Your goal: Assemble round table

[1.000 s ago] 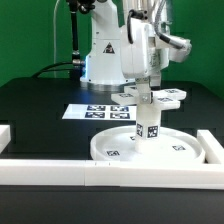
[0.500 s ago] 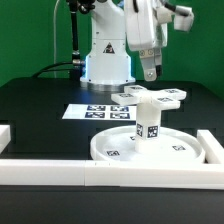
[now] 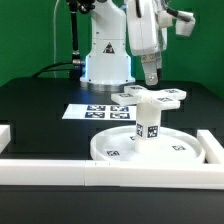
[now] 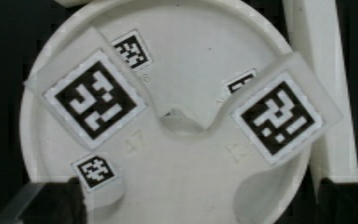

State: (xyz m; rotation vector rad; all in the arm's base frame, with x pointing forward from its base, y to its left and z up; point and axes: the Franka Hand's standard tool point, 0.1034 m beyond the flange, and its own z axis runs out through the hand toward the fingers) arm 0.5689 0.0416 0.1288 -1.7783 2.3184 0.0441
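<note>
- Nearest to me in the exterior view, a long white border rail (image 3: pixel 110 172) runs across the front of the black table (image 3: pixel 40 110), with short rail ends turning back at either side.
- Just behind that rail I see the round disc (image 3: pixel 118 150), white and rimmed, lying flat with small square tags on its floor.
- The cylinder leg (image 3: pixel 147 122) stands upright at the disc's centre, a black-and-white tag on its side.
- On top of the leg sits the cross-shaped foot piece (image 3: pixel 152 96), flat, its arms spread outward and carrying tags.
- In the wrist view I look straight down into the same disc (image 4: pixel 87 45); the foot piece (image 4: pixel 274 110) shows as tagged arms over the middle.
- Above the foot piece and clear of it hangs the gripper (image 3: pixel 152 73), pointing down and carrying nothing; its fingers are spread apart.
- Behind the disc, toward the exterior view's left, the marker board (image 3: pixel 92 112) lies flat on the table.
- Farthest back is the arm's white base (image 3: pixel 105 50) against a green wall.
</note>
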